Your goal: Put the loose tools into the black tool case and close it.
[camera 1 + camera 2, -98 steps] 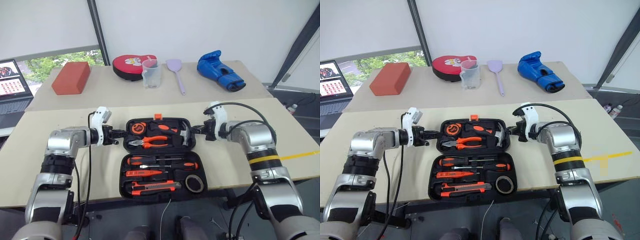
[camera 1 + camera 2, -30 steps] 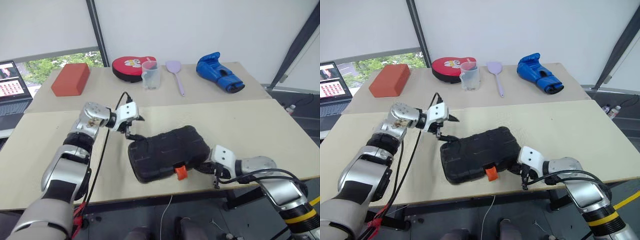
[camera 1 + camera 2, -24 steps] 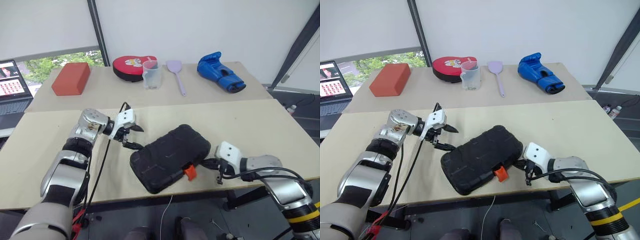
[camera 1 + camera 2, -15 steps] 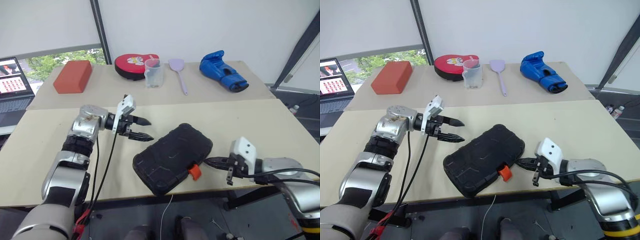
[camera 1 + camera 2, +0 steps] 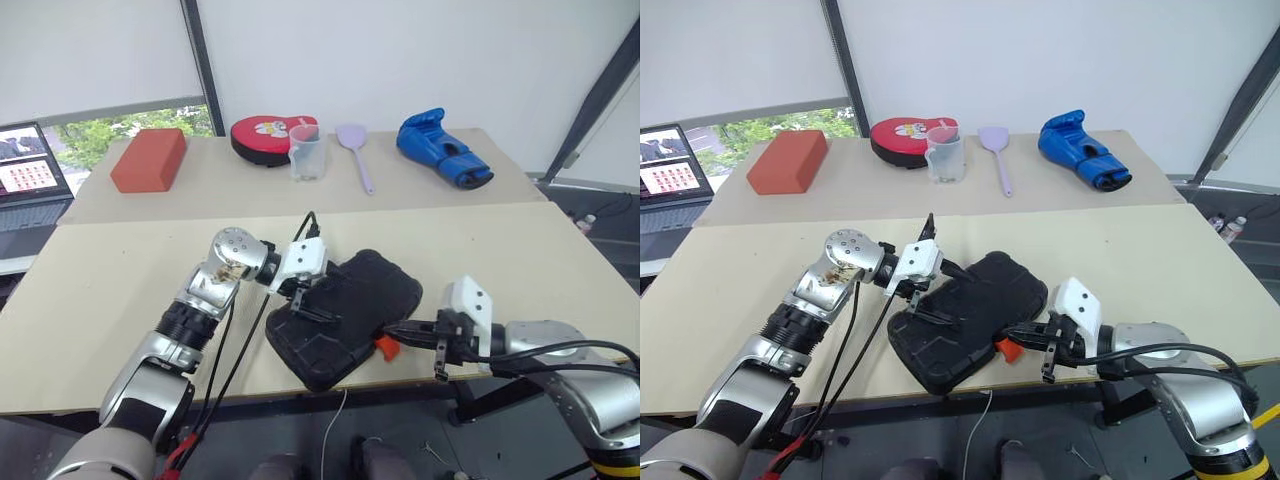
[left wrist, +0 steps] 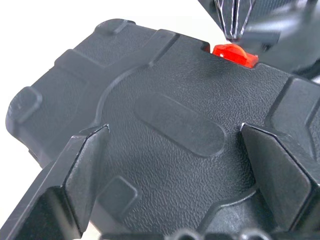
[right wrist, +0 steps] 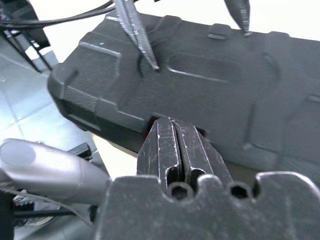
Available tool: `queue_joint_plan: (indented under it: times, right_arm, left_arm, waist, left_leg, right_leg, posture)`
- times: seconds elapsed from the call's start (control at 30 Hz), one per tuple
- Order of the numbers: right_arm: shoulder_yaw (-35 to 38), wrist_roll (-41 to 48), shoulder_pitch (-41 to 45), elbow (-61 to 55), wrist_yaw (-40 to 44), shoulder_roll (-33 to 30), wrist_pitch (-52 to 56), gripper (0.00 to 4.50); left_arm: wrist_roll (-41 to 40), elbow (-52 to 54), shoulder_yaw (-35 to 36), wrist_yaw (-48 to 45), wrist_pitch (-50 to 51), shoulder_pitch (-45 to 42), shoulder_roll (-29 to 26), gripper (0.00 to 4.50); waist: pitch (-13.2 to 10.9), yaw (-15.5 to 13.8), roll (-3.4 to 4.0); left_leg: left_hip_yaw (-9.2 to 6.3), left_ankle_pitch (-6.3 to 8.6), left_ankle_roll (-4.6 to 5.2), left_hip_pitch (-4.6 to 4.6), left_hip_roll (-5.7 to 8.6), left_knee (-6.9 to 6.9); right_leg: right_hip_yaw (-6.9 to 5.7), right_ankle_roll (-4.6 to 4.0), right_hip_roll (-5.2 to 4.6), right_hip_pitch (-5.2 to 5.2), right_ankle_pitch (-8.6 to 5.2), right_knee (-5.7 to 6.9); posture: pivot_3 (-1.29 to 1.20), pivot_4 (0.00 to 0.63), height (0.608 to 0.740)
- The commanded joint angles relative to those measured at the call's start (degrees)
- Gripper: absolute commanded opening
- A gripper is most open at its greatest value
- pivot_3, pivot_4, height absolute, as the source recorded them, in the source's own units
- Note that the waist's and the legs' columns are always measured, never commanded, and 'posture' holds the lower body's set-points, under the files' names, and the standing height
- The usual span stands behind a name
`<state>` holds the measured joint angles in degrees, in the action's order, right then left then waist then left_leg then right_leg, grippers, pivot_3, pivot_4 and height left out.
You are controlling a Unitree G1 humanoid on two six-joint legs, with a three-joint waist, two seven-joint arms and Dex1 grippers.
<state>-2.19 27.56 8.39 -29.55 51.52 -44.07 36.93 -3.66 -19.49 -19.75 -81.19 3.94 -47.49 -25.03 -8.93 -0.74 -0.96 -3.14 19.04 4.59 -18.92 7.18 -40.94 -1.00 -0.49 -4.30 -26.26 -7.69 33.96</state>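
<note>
1. Black plastic case (image 5: 345,315), lid down, lies skewed near the front edge of the table (image 5: 90,290), about midway along it, one corner just over that edge.
2. Its orange latch (image 5: 386,346) sits on the side facing the front edge; whether it has snapped home cannot be told.
3. Left gripper (image 5: 312,297) hovers over the lid at the case's left end, fingers (image 6: 82,165) spread wide, gripping nothing.
4. Right gripper (image 5: 392,332) has its fingers pressed together, tips right at the latch, pointing along the front edge towards the case.
5. No tools lie loose on the table, so packing looks done; securing the latch is probably what remains.
6. Handling, as a judgement: the shell looks stiff and textured, so not slippery, and fairly heavy with tools inside. It slides readily on the smooth table, so steady the lid from above while pressing the latch. To lift it, grip the long edges, not the latch.
</note>
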Motion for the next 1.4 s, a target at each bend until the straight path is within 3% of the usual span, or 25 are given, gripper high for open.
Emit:
queue_joint_plan:
  times: [0.03, 0.33, 0.53, 0.8, 1.07, 1.17, 1.33, 1.4]
  right_arm:
    - [-2.1, -2.6, -0.4, 0.1, 0.1, -1.8, -0.6, 0.06]
    - [2.0, -0.4, -7.9, -4.2, 0.5, -4.3, 0.0, 0.06]
    - [-1.5, -3.8, -8.9, -2.3, -0.9, -3.3, -1.5, 0.06]
    - [-5.1, -9.6, -3.1, 4.7, -2.6, -0.4, -5.8, 0.06]
    - [-0.5, -2.4, 3.6, 0.9, -1.6, 1.4, -0.6, 0.06]
    - [-1.0, -2.3, 4.4, 1.1, -1.4, 1.4, -0.2, 0.00]
    - [-1.4, -2.8, 4.1, 1.5, -1.2, 1.4, -0.3, 0.00]
    - [-1.2, -2.5, 4.3, 1.2, -1.1, 1.4, 0.2, 0.00]
  left_arm:
    - [3.8, -1.7, -4.2, -0.6, 0.0, 2.8, -1.2, 4.50]
    - [3.1, -1.6, -3.6, 0.0, 0.7, 2.2, -0.8, 4.50]
    - [3.4, -1.3, -5.0, -1.0, -1.1, 1.8, 0.0, 4.50]
    - [7.4, -6.1, -8.0, -0.3, -9.9, 0.3, 0.3, 4.50]
    - [4.4, -7.1, -6.7, -1.3, -5.0, 0.2, 1.8, 4.50]
    - [2.8, -6.7, -5.8, -2.3, -2.7, 0.2, 2.2, 3.75]
    - [2.2, -6.1, -5.6, -3.7, -0.4, 0.2, 1.7, 2.02]
    - [2.3, -6.1, -5.6, -3.9, -0.5, 0.4, 1.4, 1.61]
  waist:
    - [0.1, 0.0, 0.03]
    - [0.4, 0.0, 0.08]
    - [0.4, 0.0, 0.10]
    - [0.6, -0.2, 0.07]
    - [0.7, 0.2, 0.06]
    - [0.7, 0.3, 0.06]
    - [0.7, 0.3, 0.06]
    - [0.7, 0.3, 0.06]
  left_leg:
    - [0.00, 0.00, 0.01, 0.01, 0.00, 0.00]
    - [0.00, 0.00, -0.02, 0.02, 0.00, 0.01]
    - [0.01, 0.02, -0.04, 0.04, 0.00, 0.00]
    - [0.02, 0.13, -0.25, 0.07, 0.05, -0.01]
    - [0.03, 0.09, -0.17, 0.13, 0.00, 0.00]
    - [0.03, -0.01, 0.00, 0.12, -0.02, 0.01]
    - [0.03, -0.01, 0.02, 0.12, -0.02, 0.02]
    - [0.03, -0.01, 0.02, 0.12, -0.02, 0.02]
  right_leg:
    - [0.01, 0.01, 0.01, 0.00, -0.01, 0.01]
    - [0.02, 0.02, 0.02, 0.00, -0.02, 0.01]
    - [0.05, 0.07, 0.02, 0.04, -0.05, 0.01]
    - [0.07, 0.09, -0.01, 0.09, -0.07, -0.01]
    - [0.10, 0.12, 0.02, 0.10, -0.08, 0.03]
    - [0.10, 0.13, 0.05, 0.07, -0.08, 0.06]
    - [0.10, 0.15, 0.05, 0.07, -0.09, 0.06]
    - [0.10, 0.15, 0.05, 0.06, -0.09, 0.06]
  posture:
    - [0.00, 0.150, 0.740]
    - [0.00, 0.150, 0.740]
    - [0.00, 0.150, 0.740]
    - [0.00, 0.150, 0.740]
    - [0.00, 0.150, 0.740]
    - [0.00, 0.150, 0.740]
    - [0.00, 0.150, 0.740]
    - [0.00, 0.150, 0.740]
